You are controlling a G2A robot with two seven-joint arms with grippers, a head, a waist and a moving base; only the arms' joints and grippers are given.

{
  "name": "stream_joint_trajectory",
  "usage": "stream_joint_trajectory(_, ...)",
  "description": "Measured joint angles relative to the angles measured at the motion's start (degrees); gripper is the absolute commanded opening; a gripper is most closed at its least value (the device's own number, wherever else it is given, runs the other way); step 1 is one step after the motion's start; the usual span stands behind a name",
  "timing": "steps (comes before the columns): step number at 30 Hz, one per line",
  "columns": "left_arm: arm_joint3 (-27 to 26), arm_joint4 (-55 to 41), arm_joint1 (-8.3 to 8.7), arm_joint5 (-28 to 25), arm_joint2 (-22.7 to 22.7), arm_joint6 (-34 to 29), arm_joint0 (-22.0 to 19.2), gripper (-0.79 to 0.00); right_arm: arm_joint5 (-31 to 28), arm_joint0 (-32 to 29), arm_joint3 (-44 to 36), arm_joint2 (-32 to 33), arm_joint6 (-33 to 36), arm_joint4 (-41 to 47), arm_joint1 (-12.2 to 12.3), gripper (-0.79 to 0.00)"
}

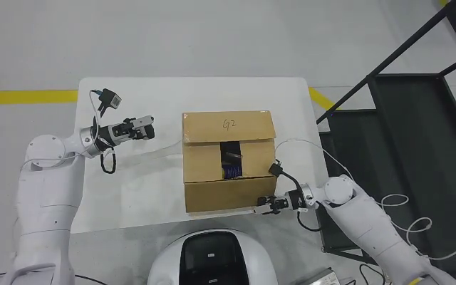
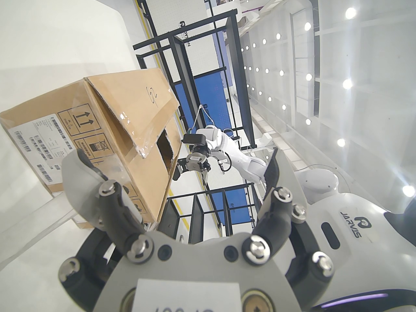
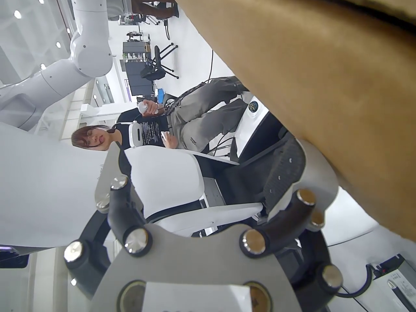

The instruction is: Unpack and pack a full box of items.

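Top view puts the cardboard box [image 1: 228, 127] around the middle of the white bench [image 1: 135, 196], a little toward the robot's right side. Its outer flaps are lifted, and a dark slot between the inner flaps shows something blue [image 1: 231, 170] inside. The left claw [image 1: 149, 129] hangs over bare bench off the box's left side, near its far corner and clear of the cardboard. From its own wrist view the fingers [image 2: 83, 170] stand wide apart with nothing between them, and the box's labelled side wall lies just beyond them. The right claw [image 1: 262, 206] sits at the box's near right corner, right by the edge of the near flap. Its wrist view shows it spread wide too, holding nothing, with brown cardboard looming close beside one ridged pad [image 3: 286, 163]. Whether that pad actually touches the flap, I cannot tell.
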Motion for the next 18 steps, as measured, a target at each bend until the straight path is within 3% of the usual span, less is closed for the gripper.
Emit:
stream_joint_trajectory(5, 0.0, 0.0, 0.00, 0.0, 0.0, 0.0, 0.0, 0.000, -0.5, -0.2, -0.8, 0.3, -0.5, 1.0, 1.1, 0.000)
stream_joint_trajectory(12, -3.4, 1.8, 0.36, 0.0, 0.6, 0.5, 0.9, 0.000, 4.6, -1.5, -5.2, 5.2, 4.6, 8.0, 4.6, 0.000)
stream_joint_trajectory(18, -4.8, -2.9, 0.44, 1.2, 3.3, -5.1, 0.2, 0.000, 7.6, -3.1, -8.0, 8.8, 7.6, 16.7, 6.9, 0.000)
